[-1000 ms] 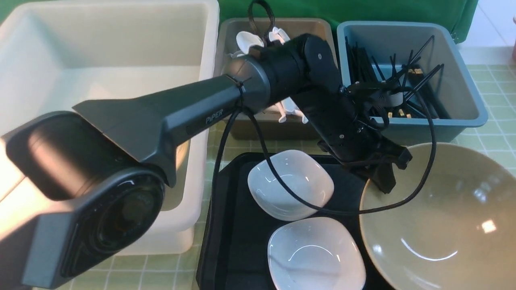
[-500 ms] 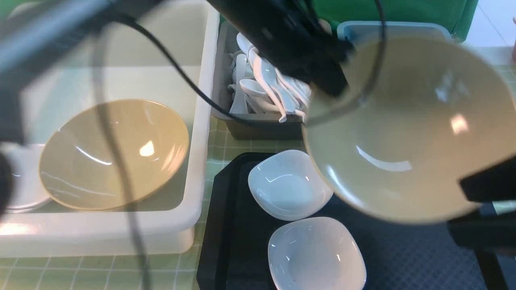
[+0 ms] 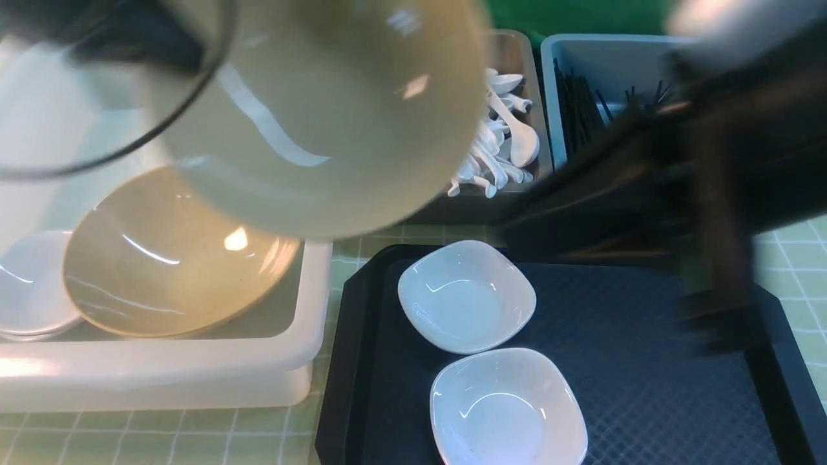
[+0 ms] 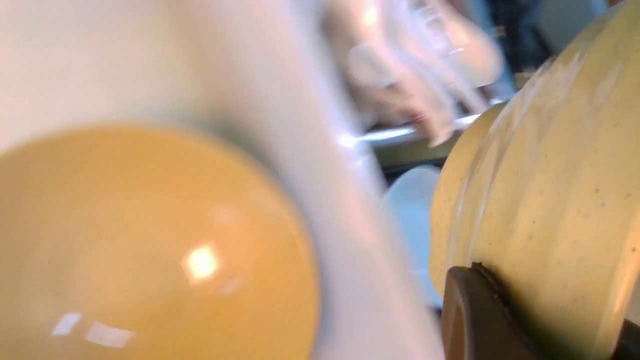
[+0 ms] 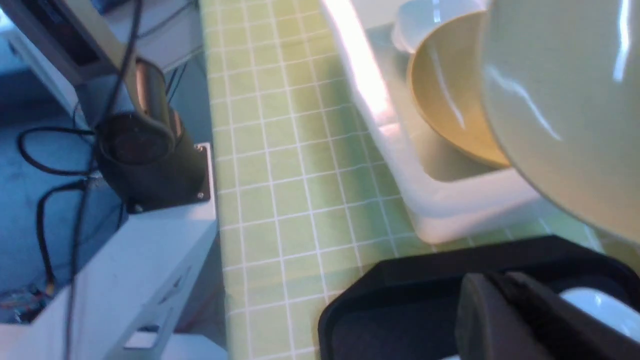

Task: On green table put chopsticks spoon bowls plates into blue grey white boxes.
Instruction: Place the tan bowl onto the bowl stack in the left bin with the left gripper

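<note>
left gripper clamped on the carried bowl, which i hold tilted above the white box to nest on the boxed bowl; right gripper closed, empty, over the black tray.

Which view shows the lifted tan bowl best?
Front view: nearly the whole lifted bowl, blurred, hanging above the white box. Left wrist shows only its outer wall, gripped by the left pincer. Right wrist catches one cropped edge.

Green table: 3 boxes, black tray
</note>
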Tool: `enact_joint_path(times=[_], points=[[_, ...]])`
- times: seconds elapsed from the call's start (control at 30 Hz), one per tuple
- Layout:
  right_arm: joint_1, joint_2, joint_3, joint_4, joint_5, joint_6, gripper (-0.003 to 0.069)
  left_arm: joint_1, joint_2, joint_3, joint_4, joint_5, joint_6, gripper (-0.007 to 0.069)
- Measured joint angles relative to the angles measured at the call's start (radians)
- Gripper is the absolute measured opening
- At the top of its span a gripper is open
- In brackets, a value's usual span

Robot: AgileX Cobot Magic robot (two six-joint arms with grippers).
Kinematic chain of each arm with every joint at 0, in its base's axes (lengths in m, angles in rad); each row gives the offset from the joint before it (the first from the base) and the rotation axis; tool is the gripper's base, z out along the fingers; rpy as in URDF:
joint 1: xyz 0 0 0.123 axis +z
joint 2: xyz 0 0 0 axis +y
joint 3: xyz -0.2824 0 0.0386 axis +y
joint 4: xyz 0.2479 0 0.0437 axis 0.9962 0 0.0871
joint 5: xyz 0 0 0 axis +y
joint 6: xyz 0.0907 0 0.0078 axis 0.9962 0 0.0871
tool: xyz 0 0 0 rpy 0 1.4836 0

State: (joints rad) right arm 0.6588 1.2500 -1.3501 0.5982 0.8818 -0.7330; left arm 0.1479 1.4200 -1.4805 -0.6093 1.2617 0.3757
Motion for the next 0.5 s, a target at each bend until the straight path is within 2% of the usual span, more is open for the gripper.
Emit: enact_joint_path(times=[0.07,0.1,0.17,0.23,0.33,0.5], points=[[0.105,0.069,-0.052,-0.101,-0.045,0.072,0.0025,0.122,-0.053,0.093,-0.025,-0.003,0.013,0.0016],[0.130,0.089,-0.070,-0.134,-0.053,0.088,0.0025,0.158,-0.061,0.109,-0.030,-0.005,0.018,0.0016],[0.214,0.170,-0.153,-0.264,-0.065,0.200,0.0025,0.287,-0.096,0.191,-0.060,-0.023,0.033,0.0016],[0.259,0.232,-0.221,-0.339,-0.065,0.269,0.0025,0.359,-0.104,0.244,-0.070,-0.060,0.033,0.0016],[0.290,0.302,-0.292,-0.377,-0.061,0.318,0.0025,0.398,-0.103,0.325,-0.063,-0.152,0.026,0.0016],[0.299,0.350,-0.315,-0.385,-0.033,0.343,0.0029,0.379,-0.052,0.414,-0.048,-0.292,0.024,0.0016]])
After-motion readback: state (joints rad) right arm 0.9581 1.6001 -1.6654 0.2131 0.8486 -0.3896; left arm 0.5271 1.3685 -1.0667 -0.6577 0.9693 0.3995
